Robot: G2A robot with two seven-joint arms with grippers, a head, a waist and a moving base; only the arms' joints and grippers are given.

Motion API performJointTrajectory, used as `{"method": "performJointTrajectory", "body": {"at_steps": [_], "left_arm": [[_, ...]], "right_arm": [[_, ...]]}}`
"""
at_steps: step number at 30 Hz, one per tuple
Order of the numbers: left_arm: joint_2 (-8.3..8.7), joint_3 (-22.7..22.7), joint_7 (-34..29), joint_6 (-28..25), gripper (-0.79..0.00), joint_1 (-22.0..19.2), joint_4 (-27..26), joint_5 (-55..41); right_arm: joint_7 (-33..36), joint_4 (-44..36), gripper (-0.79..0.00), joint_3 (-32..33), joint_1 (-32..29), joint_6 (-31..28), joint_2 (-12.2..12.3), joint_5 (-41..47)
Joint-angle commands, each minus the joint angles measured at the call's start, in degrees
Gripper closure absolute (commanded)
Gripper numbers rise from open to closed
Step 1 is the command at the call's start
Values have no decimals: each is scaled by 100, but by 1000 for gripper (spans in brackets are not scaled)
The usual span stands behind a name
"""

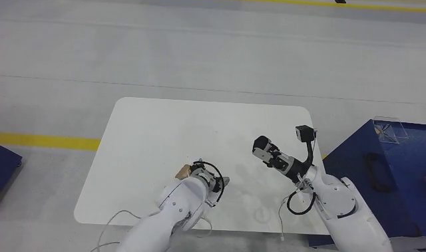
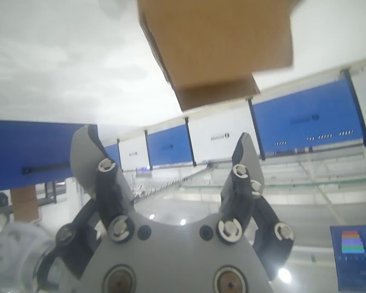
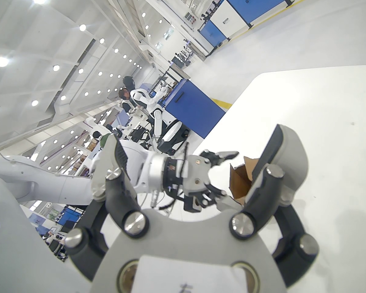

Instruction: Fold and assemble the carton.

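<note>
**Both claws open, carton loose on the worktop**

The carton (image 2: 216, 31) lies on the white worktop (image 1: 166, 132), close to the edge nearest the robot and on its left-hand side. It is a small brown cardboard piece, already partly boxed up. In the right wrist view one end gapes, with loose flaps (image 3: 248, 162) standing out from it, so by my reading the folding is not finished.

The left claw (image 2: 164, 141) is spread wide and grips nothing. The carton sits just beyond its fingertips, roughly in line with the gap between them. Whether a fingertip touches the cardboard I cannot tell. That wide spread, held above the worktop and tilted down toward it, looks like readiness to close on the carton's body or to push against a panel.

The right claw (image 3: 196, 141) is likewise spread and empty, held above the worktop well apart from the carton. It points across at the left arm and at the carton's open end. Holding off there likely keeps it out of the left arm's way while leaving a straight line in to the flaps.

The next move probably calls for one claw to steady the body while the other tucks a flap. Thin cardboard may slide on the smooth surface if pushed unbraced.
</note>
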Motion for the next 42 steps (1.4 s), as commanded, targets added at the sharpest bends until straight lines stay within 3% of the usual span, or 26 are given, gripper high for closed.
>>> {"method": "performJointTrajectory", "body": {"at_steps": [1, 5, 6, 21, 23, 25, 27, 30, 33, 38, 42], "left_arm": [[152, -483, -815, 577, -785, 587, -679, 279], [361, -1256, -2744, 1567, -785, 1332, -879, 440], [372, -1311, -2900, 1626, -785, 1380, -864, 420], [372, -1311, -2900, 1626, -785, 1380, -864, 420], [437, -1360, -2947, 2042, -785, 1298, -1062, 1304], [545, -1422, -2736, 2600, -785, 1358, -1433, 2744], [643, -1334, -2518, 3327, -785, 1479, -1886, 3981], [752, -1048, -2047, 4332, -785, 1611, -2112, 5618], [808, -653, -1845, 5310, -785, 1583, -1793, 6685], [692, -10, -1835, 5534, -785, 1298, -681, 7123], [561, 19, -1772, 5534, -785, 1043, -162, 6797]], "right_arm": [[0, 0, -785, 0, 0, 0, 0, 0], [0, 0, -785, 0, 0, 0, 0, 0], [0, 0, -785, 0, 0, 0, 0, 0], [0, 0, -785, 0, 0, 0, 0, 0], [-170, -44, -785, 23, 62, 316, -1, -555], [-500, -248, -785, -118, 128, 897, -21, -1678], [-633, -483, -785, -412, 202, 1337, -53, -2635], [-709, -546, -785, -928, 437, 1997, -115, -4060], [-693, -368, -785, -1496, 750, 2419, -208, -5051], [-467, 290, -785, -2203, 1329, 2867, -407, -5631], [-369, 894, -785, -2628, 1721, 2913, -609, -5198]]}}
